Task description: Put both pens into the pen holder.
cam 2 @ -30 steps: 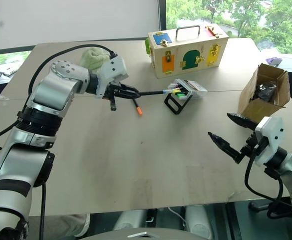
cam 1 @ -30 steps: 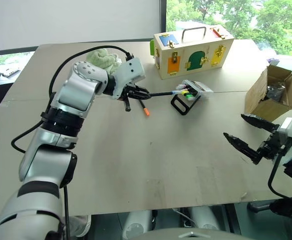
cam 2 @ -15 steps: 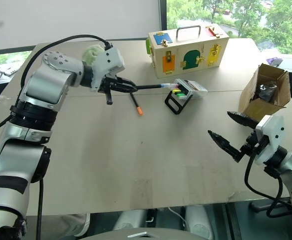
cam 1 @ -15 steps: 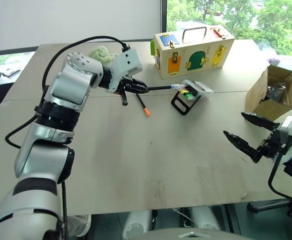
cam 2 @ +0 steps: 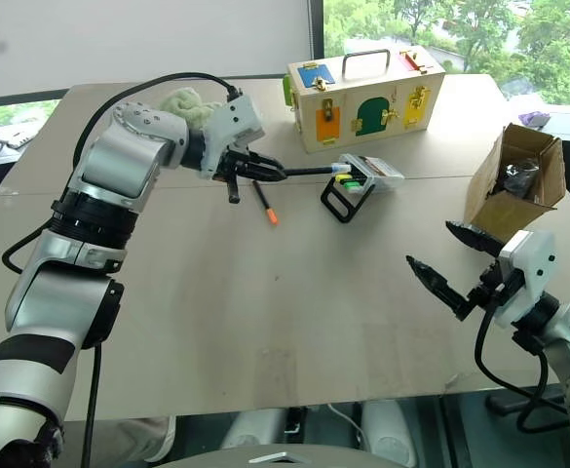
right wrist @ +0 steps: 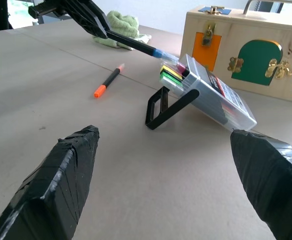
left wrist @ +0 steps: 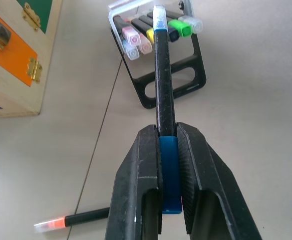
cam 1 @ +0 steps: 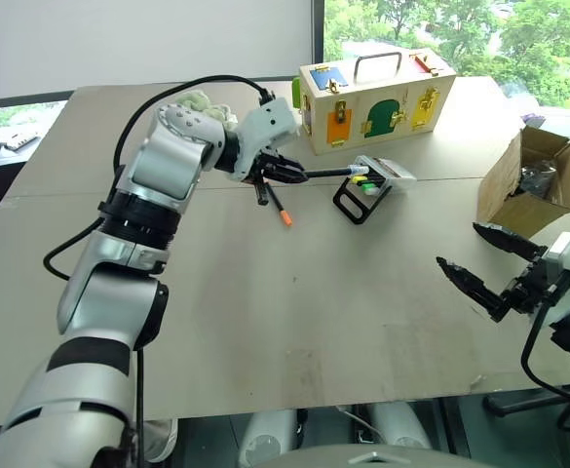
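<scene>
Left gripper (left wrist: 168, 150) fingers clenched on blue-ended pen (left wrist: 164, 80), tip at pen holder (cam 1: 370, 185) mouth; orange-capped pen (cam 1: 278, 206) lies just near-side. Right gripper (cam 1: 479, 263) spread, empty.

Bright, even daylight from window (cam 1: 440, 29) behind desk (cam 1: 294, 292); soft, faint shadows; sharp head views; near fingers (right wrist: 61, 195) blurred in wrist views.

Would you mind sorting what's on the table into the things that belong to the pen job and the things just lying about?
Belongs to the job:
- blue-ended pen, clamped in the left gripper
- orange-capped pen, lying on the table
- pen holder

Just lying about:
- wooden box
- cardboard box
- green cloth
- highlighters in the holder
</scene>
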Available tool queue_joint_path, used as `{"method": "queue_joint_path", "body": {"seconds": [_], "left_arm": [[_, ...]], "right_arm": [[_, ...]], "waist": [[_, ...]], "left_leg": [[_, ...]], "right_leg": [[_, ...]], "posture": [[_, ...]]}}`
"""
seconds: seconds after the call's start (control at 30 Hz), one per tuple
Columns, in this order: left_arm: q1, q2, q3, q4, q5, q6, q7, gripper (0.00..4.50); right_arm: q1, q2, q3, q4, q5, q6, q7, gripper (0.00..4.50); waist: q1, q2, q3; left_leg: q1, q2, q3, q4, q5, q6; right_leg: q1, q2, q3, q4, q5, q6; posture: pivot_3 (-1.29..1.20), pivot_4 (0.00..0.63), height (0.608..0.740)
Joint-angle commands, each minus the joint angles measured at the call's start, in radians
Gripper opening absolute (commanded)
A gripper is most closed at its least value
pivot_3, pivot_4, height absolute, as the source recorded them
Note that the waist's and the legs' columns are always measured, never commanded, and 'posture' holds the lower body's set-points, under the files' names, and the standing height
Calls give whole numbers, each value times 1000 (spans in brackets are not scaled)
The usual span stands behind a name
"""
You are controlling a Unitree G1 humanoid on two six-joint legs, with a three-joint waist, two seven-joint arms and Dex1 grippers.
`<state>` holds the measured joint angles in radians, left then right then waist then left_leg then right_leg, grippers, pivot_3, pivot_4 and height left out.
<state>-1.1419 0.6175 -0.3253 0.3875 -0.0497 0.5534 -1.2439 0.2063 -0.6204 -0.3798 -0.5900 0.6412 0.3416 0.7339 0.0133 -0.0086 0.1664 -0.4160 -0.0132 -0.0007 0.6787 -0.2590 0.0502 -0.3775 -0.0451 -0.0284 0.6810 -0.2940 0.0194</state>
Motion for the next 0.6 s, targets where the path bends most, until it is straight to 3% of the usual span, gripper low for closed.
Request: {"method": "queue_joint_path", "body": {"seconds": [0.03, 0.6], "left_arm": [[-37, -6, -6, 32, 27, -38, -5, 24], [-158, -111, -30, 298, 116, -127, -11, 24]], "right_arm": [[13, 6, -30, -48, 7, -23, -15, 4500], [62, 44, -19, -67, -12, -64, -49, 4500]], "waist": [[0, 0, 0], [0, 0, 0]], "left_leg": [[0, 0, 0, 0, 0, 0], [0, 0, 0, 1, -1, 1]], "right_leg": [[0, 0, 0, 0, 0, 0], [0, 0, 0, 0, 0, 0]], "posture": [[0, 150, 740], [0, 150, 740]]}}
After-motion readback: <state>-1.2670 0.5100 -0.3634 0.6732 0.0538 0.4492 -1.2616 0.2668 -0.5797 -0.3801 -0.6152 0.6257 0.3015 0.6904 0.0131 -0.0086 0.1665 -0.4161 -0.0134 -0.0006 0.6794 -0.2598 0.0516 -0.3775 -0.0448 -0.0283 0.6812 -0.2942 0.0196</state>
